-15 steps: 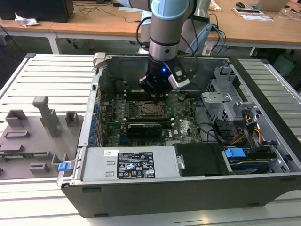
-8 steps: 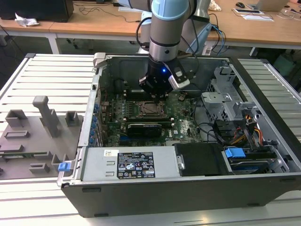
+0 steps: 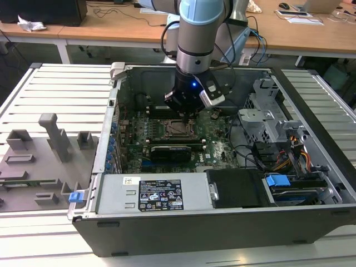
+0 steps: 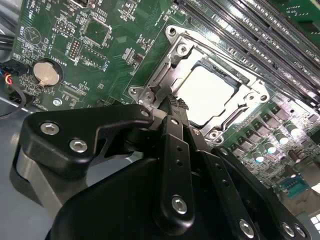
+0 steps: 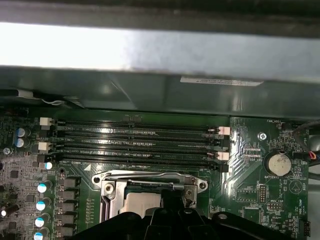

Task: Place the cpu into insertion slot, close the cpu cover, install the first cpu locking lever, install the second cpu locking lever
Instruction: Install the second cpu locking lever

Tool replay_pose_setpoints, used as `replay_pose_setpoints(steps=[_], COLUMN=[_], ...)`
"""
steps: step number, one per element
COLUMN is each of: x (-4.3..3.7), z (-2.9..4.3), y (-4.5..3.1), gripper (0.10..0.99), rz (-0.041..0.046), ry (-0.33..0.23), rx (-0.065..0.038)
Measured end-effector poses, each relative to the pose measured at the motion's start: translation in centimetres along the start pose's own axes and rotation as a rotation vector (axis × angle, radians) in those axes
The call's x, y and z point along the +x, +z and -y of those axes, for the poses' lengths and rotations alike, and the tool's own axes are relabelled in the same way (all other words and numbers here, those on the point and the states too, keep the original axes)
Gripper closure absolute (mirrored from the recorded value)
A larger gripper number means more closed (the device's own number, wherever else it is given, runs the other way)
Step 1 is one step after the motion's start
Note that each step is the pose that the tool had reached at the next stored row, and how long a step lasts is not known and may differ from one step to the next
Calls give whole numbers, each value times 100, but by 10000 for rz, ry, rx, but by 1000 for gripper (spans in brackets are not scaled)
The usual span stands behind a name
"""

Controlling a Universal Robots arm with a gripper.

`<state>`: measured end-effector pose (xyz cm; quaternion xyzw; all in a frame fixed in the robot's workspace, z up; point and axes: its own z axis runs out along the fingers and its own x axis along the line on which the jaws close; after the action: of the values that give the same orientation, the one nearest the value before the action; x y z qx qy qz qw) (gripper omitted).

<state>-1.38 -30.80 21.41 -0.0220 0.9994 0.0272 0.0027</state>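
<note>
1. In the exterior view, the arm reaches straight down into the opened computer case (image 3: 311,167), which lies on its side on a slatted bench. The gripper (image 3: 185,115) hangs just over the insertion slot (image 3: 179,128) near the middle of the green motherboard (image 3: 217,146). That puts its tip right at the socket's edge, which I judge is where the levers sit. A grey fixture block (image 3: 47,153) stands well apart on the exterior view's left, with nothing to do here.

2. In the second wrist view, the fingers (image 4: 176,130) look pressed together into one narrow black tip, pinching nothing that I can see. The tip sits at a corner of the cpu cover (image 4: 252,95), touching or just beside it; I cannot tell which. The cover lies flat over the socket, and the cpu (image 4: 206,95) shows pale through its square window, already seated. A closed tip suits pushing a thin lever better than gripping, I would say. A round coin battery (image 4: 46,74) sits on the board nearby.

3. In the first wrist view, the cover frame (image 5: 150,181) lies down over the slot beside four long black memory slots (image 5: 135,142). A thin wire lever (image 5: 145,174) runs along the frame's edge next to the slots. Whether it is latched I cannot tell.
</note>
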Motion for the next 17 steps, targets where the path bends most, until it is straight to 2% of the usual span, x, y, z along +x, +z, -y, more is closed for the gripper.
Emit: replay_pose_setpoints(steps=[17], x=[4], z=[78], y=[-4], gripper=[980], rz=[0], ry=[1], rx=[-1])
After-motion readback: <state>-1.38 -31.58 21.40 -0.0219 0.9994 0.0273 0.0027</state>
